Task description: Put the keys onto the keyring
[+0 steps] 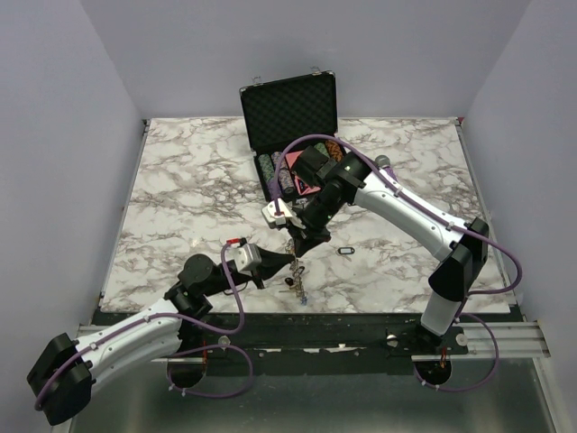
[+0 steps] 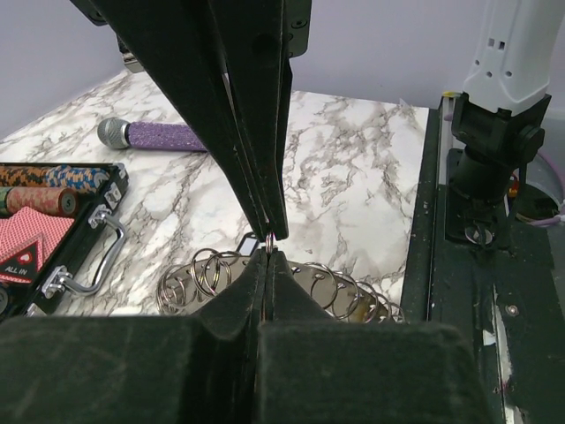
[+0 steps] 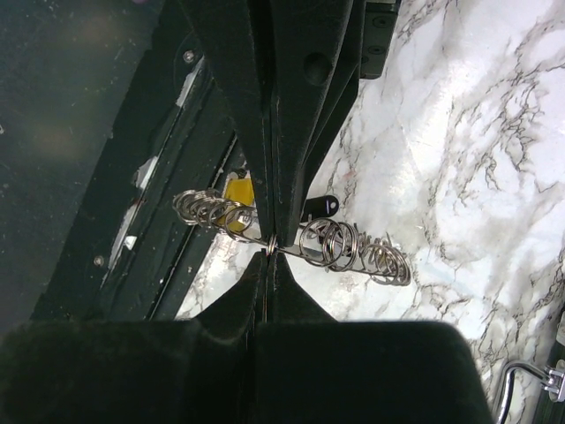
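Keyring (image 3: 353,252) was held steady between left gripper (image 2: 267,258) and right gripper (image 3: 270,258), both clamped on it. Black key (image 1: 345,249) tag lay loose at its 3 o'clock.

Soft even light, faint shadows, blurred foreground

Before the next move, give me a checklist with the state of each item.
1. right gripper shut on keyring: ok.
2. left gripper shut, tips meeting the right's at the ring; real pinch on the wire: cannot tell.
3. A key held for threading: not ok, none visible in either gripper.
4. black key on the ring: ok, it hangs there.
5. yellow key on the ring or just behind it: cannot tell.
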